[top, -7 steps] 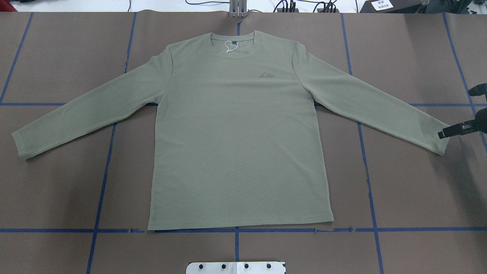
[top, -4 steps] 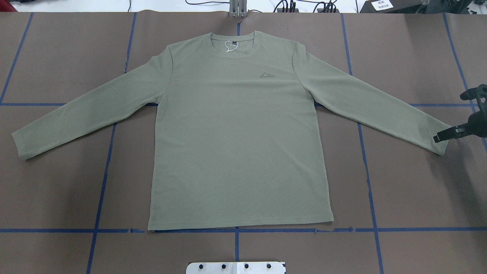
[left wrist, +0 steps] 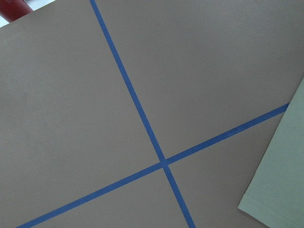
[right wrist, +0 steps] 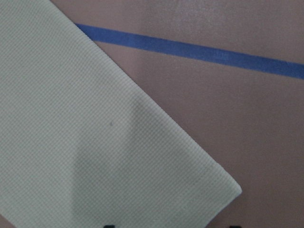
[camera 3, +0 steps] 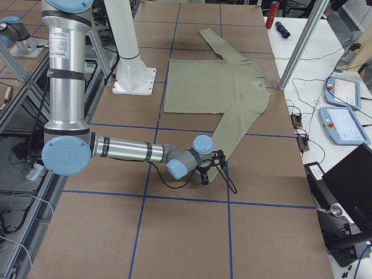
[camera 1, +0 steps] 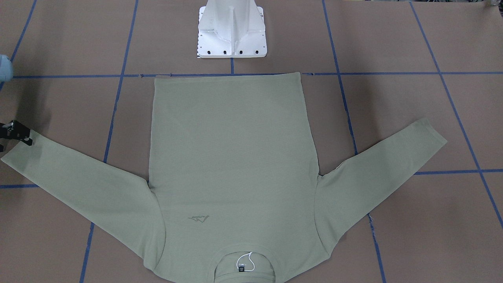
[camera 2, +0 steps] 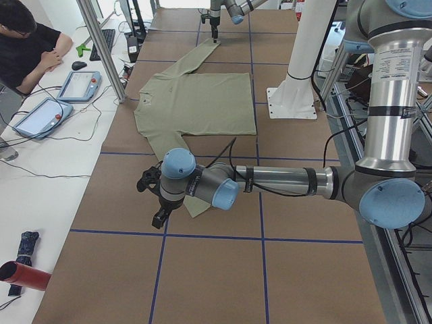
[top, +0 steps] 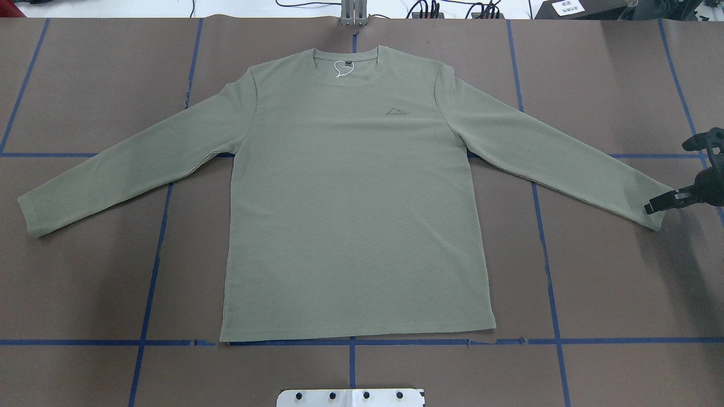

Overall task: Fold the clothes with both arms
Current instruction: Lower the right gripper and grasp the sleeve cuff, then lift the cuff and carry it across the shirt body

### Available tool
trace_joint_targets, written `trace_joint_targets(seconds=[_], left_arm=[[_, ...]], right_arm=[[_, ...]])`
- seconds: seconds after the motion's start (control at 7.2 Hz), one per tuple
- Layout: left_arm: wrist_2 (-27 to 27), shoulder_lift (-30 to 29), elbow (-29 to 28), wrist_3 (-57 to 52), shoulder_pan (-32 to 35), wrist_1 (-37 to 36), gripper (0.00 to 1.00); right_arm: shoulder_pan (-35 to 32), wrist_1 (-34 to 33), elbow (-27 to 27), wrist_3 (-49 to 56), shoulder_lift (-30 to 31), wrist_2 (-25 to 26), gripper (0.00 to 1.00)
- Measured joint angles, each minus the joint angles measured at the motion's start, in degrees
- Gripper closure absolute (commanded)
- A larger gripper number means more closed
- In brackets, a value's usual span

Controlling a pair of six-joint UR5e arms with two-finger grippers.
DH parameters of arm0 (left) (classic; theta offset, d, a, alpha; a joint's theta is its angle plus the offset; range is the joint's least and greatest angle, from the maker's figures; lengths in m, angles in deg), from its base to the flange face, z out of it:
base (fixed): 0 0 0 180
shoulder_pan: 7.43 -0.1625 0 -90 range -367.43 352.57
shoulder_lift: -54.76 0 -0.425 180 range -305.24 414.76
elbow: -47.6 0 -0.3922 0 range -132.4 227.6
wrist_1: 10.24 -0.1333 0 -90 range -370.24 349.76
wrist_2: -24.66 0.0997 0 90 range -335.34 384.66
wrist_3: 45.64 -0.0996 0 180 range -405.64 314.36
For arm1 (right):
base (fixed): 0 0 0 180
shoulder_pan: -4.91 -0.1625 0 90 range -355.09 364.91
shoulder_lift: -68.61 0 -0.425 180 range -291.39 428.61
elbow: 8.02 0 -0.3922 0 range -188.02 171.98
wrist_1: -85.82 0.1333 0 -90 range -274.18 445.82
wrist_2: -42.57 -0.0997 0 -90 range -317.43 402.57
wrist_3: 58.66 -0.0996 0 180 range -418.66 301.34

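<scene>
Shirt (top: 350,215) logo (top: 397,111) illegible — right hand (top: 671,203) spread open at cuff (top: 656,220); left hand (camera 2: 150,201) — cannot tell.

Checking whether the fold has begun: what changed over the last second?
The right gripper, open, edged inward along the table and slightly toward the robot, over the right sleeve's cuff. It took hold of nothing. The shirt lies flat and spread as before.

Brown paper covers the counter (top: 85,271), gridded with blue tape (top: 622,341). A white pedestal base (camera 1: 232,31) stands on it. Alongside, a seated person (camera 2: 27,44) leans near two blue-rimmed tablets (camera 2: 77,86).
</scene>
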Motion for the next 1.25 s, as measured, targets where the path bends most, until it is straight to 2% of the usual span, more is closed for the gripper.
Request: trace_joint_targets(seconds=[0.14,0.42,1.25], left_arm=[[0.00,0.00,0.00,-0.02,-0.03,0.02,0.00],[0.00,0.00,0.17,0.03,-0.03,0.02,0.00],[0.00,0.00,0.59,0.16,0.05,0.08,0.00]], right_arm=[[0.00,-0.02,0.00,0.00,-0.01,-0.02,0.73],[-0.05,-0.05,0.10,0.06,0.06,-0.14,1.00],[-0.62,0.00,2.74,0.08,0.73,-1.02,1.00]])
